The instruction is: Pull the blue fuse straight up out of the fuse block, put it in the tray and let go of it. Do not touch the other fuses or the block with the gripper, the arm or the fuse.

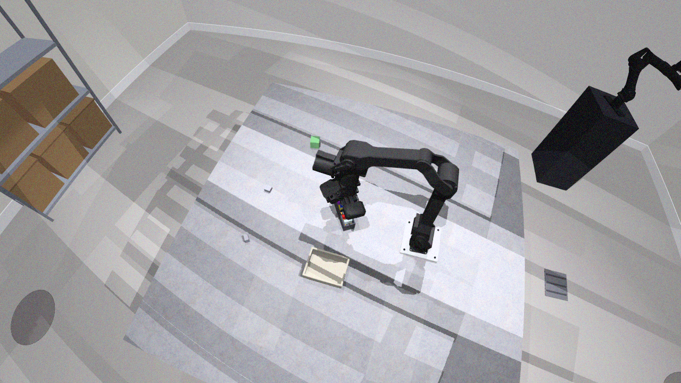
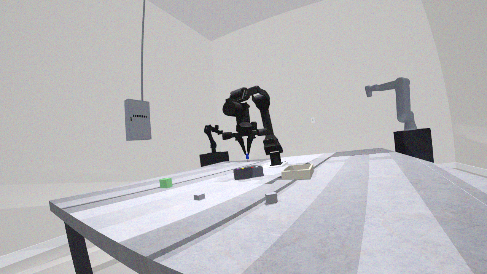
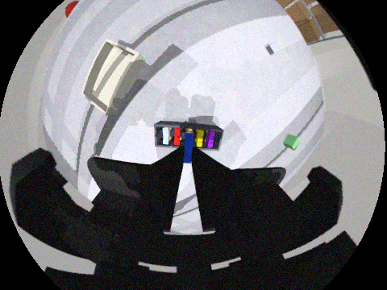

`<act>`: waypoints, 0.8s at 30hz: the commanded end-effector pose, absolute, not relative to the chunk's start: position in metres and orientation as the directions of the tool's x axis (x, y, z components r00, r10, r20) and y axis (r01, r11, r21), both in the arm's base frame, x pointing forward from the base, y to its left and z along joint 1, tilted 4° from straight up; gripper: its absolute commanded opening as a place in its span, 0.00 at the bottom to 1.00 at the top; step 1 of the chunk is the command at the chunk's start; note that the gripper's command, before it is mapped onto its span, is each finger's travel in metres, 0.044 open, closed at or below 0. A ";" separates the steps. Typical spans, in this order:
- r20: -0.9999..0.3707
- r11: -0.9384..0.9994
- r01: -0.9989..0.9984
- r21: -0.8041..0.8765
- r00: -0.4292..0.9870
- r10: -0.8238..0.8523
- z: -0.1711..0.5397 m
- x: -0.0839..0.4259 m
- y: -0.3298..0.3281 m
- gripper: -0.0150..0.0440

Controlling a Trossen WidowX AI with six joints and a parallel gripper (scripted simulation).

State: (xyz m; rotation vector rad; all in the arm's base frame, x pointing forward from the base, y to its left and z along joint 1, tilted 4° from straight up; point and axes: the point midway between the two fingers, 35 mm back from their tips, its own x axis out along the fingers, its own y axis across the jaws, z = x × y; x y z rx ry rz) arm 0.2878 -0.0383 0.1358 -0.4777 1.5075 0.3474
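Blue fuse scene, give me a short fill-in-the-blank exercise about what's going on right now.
1. The gripper is shut on the ____ fuse.
2. That fuse hangs ____ the fuse block, not touching it.
3. The tray holds ____ fuses.
4. The cube near the table's edge is ____.

Missing words: blue; above; no; green
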 end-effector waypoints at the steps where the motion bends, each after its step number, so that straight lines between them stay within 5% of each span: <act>1: -0.997 0.860 -0.504 -0.079 0.041 -0.068 0.135 0.294 -0.021 0.25; 24: -0.998 0.861 -0.504 -0.069 0.040 -0.056 0.128 0.309 0.106 0.25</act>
